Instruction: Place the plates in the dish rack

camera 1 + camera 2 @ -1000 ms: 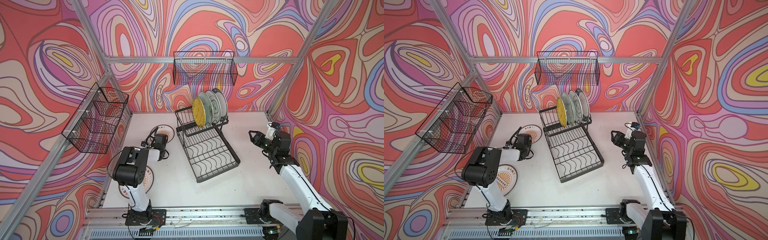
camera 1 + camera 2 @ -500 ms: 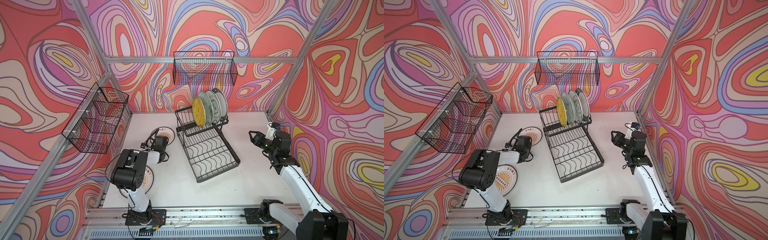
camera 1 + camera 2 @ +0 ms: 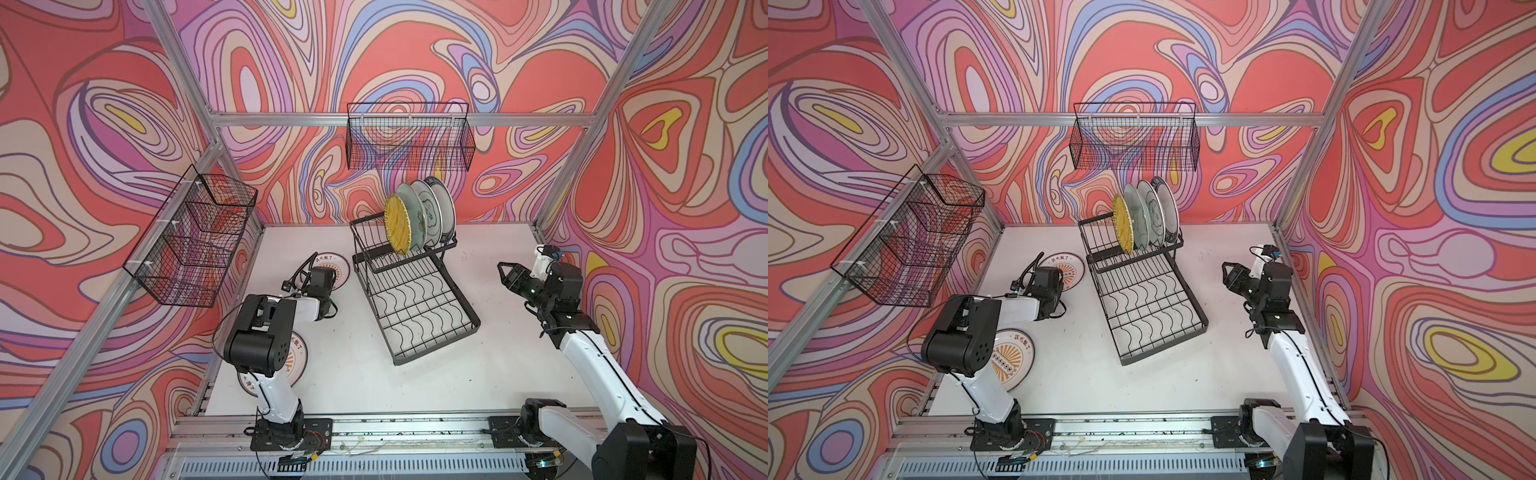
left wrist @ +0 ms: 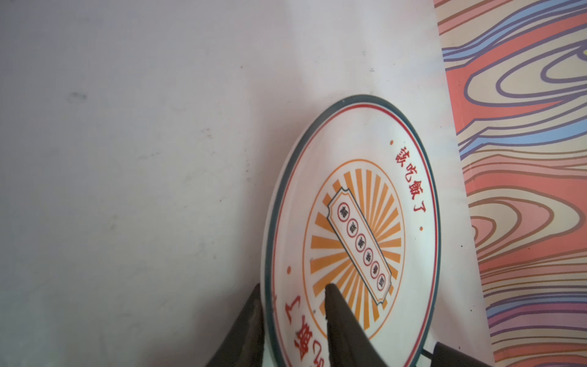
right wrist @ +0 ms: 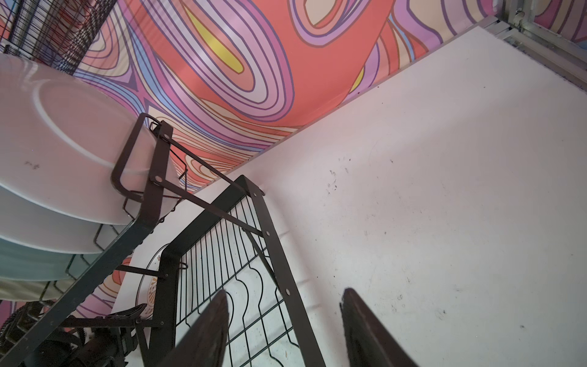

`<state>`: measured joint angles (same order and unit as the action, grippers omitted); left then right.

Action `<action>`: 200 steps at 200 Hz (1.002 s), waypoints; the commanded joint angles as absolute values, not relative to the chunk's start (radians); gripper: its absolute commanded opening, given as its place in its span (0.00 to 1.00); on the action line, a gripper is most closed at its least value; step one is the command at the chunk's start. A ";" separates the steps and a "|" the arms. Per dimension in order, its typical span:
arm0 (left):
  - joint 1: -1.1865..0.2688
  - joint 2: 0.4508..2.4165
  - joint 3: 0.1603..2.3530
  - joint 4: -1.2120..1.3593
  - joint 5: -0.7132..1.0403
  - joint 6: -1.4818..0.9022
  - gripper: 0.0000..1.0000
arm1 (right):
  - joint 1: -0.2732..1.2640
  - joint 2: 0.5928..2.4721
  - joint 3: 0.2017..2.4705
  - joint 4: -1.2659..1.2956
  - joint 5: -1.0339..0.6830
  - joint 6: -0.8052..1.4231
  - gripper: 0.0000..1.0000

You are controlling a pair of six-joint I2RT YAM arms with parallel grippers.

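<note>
A white plate with an orange sunburst (image 4: 355, 222) (image 3: 1073, 268) lies flat on the table left of the dish rack (image 3: 415, 307); in both top views it is partly under my left wrist (image 3: 338, 266). My left gripper (image 4: 293, 286) is open and straddles its near rim, one finger over the face, the other outside the edge. A second sunburst plate (image 3: 297, 357) lies nearer the front, half under the left arm. Several plates, the yellow one (image 3: 397, 224) in front, stand upright in the rack's raised tier. My right gripper (image 3: 503, 274) (image 5: 285, 291) hangs open and empty right of the rack.
A black mesh basket (image 3: 409, 141) hangs on the back wall above the rack. Another mesh basket (image 3: 195, 237) hangs on the left wall. The rack's low tray (image 3: 1154, 316) holds nothing. Aluminium posts stand at the back corners.
The left gripper's jaws have parted around the sunburst plate's rim, and the left arm has shifted slightly. The right arm has not moved.
</note>
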<state>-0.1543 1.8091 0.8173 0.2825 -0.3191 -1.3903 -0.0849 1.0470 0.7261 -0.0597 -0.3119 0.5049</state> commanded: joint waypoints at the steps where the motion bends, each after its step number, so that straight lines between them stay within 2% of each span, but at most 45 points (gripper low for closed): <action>1: -0.137 1.877 0.824 0.222 -0.282 -1.385 0.32 | -0.092 1.036 0.719 -0.061 -0.306 0.488 0.58; 31: -0.133 1.898 0.840 0.226 -0.275 -1.371 0.20 | -0.094 1.035 0.721 -0.063 -0.305 0.488 0.58; 66: -0.133 1.881 0.827 0.224 -0.288 -1.362 0.10 | -0.094 1.034 0.721 -0.064 -0.308 0.488 0.58; 143: -0.133 1.766 0.806 0.151 -0.362 -1.283 0.00 | -0.094 1.035 0.723 -0.059 -0.317 0.495 0.58; 200: -0.135 1.683 0.816 0.017 -0.414 -1.196 0.00 | -0.094 1.037 0.723 -0.054 -0.324 0.502 0.58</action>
<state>-0.1360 1.7077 0.8360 0.1928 -0.3546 -1.2732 -0.0860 1.0470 0.7261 -0.0597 -0.3141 0.5026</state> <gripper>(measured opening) 0.079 0.578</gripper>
